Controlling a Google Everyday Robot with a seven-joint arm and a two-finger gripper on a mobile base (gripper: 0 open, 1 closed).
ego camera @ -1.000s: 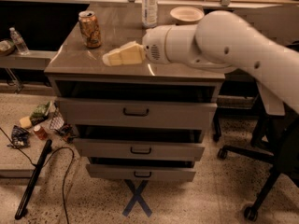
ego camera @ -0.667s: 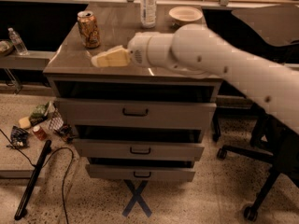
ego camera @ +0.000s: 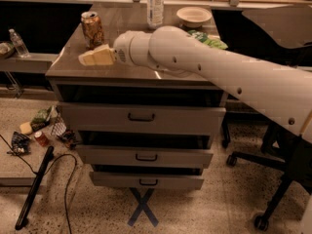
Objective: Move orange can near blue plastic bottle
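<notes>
Claw [ego camera: 96,56] is recorded low over the front-left part of the grey metal bench [ego camera: 73,68], pointing left at the end of the thick white robot arm [ego camera: 219,72]. Whether it is open or closed cannot be told, and nothing is seen to be gripped by it.

The orange can [ego camera: 92,29], a mottled orange-gold metal drink can with a silver top rim, is found upright near the back-left of the bench, just behind the claw and apart from it. The blue plastic bottle [ego camera: 155,6], tall, clear and pale-labelled, is found upright at the rear centre, well apart from the can.

Against the frame of one second ago, the claw has been carried leftward across the bench front to a point just before the can. Can and bottle are unmoved.

Count: one orange can, one tall bottle, one shallow white bowl [ego camera: 194,16] and one green crumpled packet [ego camera: 208,39] on the bench. Three grey handled drawers [ego camera: 141,117] are noted beneath, one smaller clear bottle [ego camera: 18,43] on the left ledge, and one small red can [ego camera: 42,138] among the floor litter.
</notes>
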